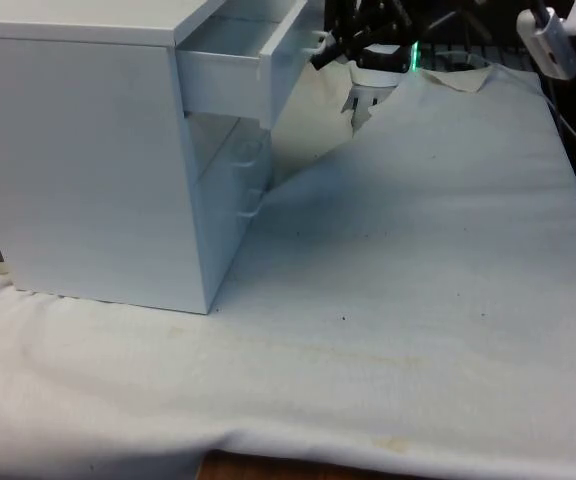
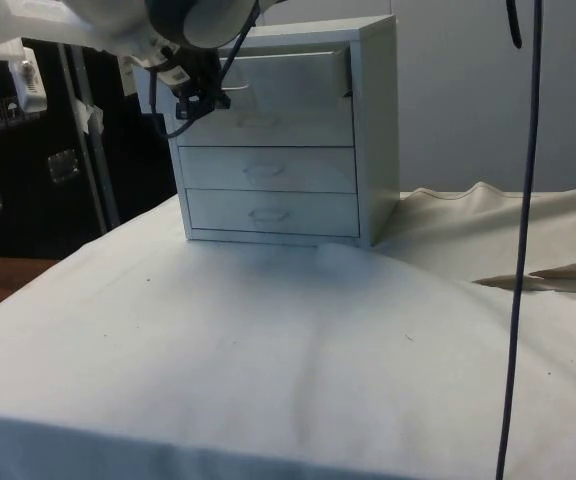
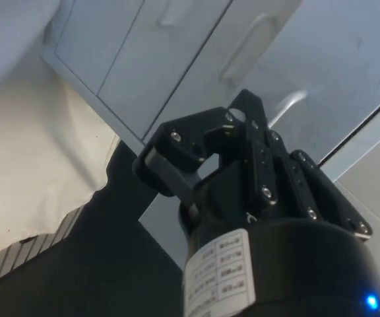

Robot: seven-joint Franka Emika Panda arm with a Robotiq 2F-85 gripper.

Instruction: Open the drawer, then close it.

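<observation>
Pincer (image 1: 320, 52) closed on the open top drawer's (image 1: 230, 75) handle (image 3: 287, 104)

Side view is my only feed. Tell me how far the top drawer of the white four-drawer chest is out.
Observer: In the front view, the top drawer of the white four-drawer chest stands partly pulled out, its open inside showing.
Operator: Give me the black end effector's place.
Observer: The black end effector is at that drawer's front, by its handle.
Operator: Report the lower drawers.
Observer: Seen side-on, all three lower drawers sit flush in the chest.
</observation>
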